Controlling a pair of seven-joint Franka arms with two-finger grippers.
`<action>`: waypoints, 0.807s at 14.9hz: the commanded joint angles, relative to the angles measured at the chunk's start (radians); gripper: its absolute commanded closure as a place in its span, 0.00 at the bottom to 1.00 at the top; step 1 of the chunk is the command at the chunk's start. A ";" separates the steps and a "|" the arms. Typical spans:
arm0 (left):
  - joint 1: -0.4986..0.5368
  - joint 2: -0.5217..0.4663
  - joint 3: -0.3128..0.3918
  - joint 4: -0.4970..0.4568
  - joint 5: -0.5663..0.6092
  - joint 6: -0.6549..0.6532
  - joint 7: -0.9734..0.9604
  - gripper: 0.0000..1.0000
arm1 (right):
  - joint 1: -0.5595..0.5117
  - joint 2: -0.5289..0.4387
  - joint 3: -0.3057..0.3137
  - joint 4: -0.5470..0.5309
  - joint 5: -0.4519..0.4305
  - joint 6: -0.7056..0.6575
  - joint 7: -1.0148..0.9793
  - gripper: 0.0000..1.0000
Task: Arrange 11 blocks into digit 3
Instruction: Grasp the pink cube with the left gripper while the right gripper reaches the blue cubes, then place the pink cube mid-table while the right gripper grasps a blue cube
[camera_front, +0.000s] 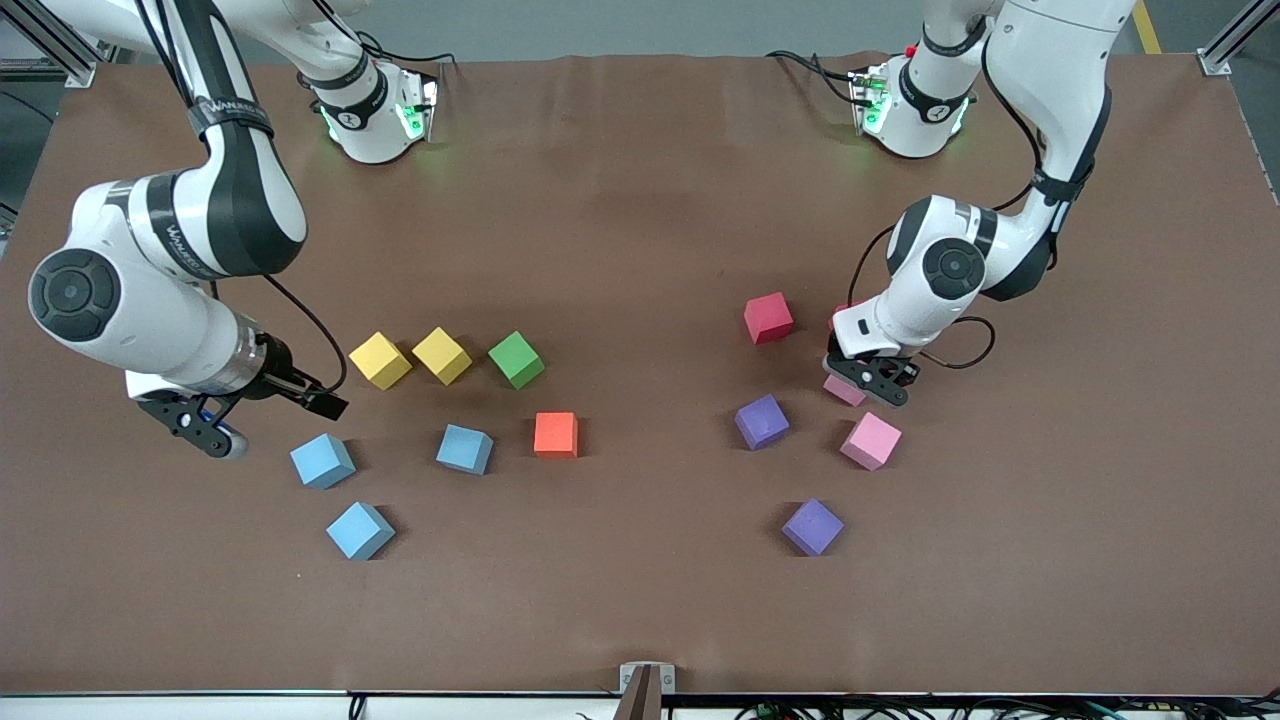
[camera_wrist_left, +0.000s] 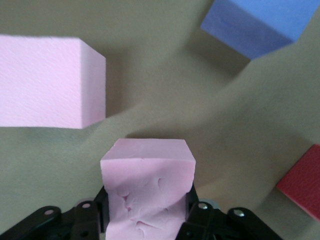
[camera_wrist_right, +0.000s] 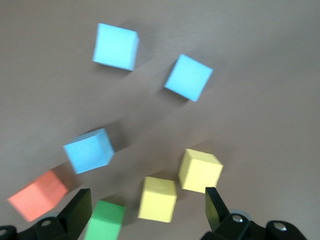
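Note:
My left gripper (camera_front: 868, 382) is shut on a pink block (camera_front: 843, 390) (camera_wrist_left: 147, 190), low at the table toward the left arm's end; the foam is dented between the fingers. Close by lie another pink block (camera_front: 870, 440) (camera_wrist_left: 50, 82), two purple blocks (camera_front: 761, 421) (camera_front: 812, 526) and a red block (camera_front: 768, 317). My right gripper (camera_front: 275, 420) (camera_wrist_right: 147, 207) hangs open and empty above three light blue blocks (camera_front: 322, 460) (camera_front: 464, 448) (camera_front: 359, 530). A green block (camera_front: 516, 359) and an orange block (camera_front: 555, 434) sit mid-table. All blocks lie apart; no digit 3 shows.
Two yellow cubes (camera_front: 380, 360) (camera_front: 442, 355) stand side by side next to the green block, toward the right arm's end. A sliver of red (camera_front: 835, 318) shows beside the left arm's wrist. The brown table (camera_front: 640, 200) lies bare toward the robots' bases.

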 joint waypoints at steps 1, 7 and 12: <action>-0.004 -0.049 -0.037 0.066 0.021 -0.155 -0.111 0.49 | 0.007 0.008 -0.003 -0.015 0.058 0.066 0.013 0.00; -0.012 -0.077 -0.247 0.157 0.021 -0.281 -0.641 0.49 | 0.076 0.085 -0.005 -0.008 0.053 0.141 0.013 0.00; -0.166 -0.028 -0.294 0.192 0.023 -0.280 -0.927 0.49 | 0.104 0.132 -0.005 -0.001 0.045 0.196 0.013 0.00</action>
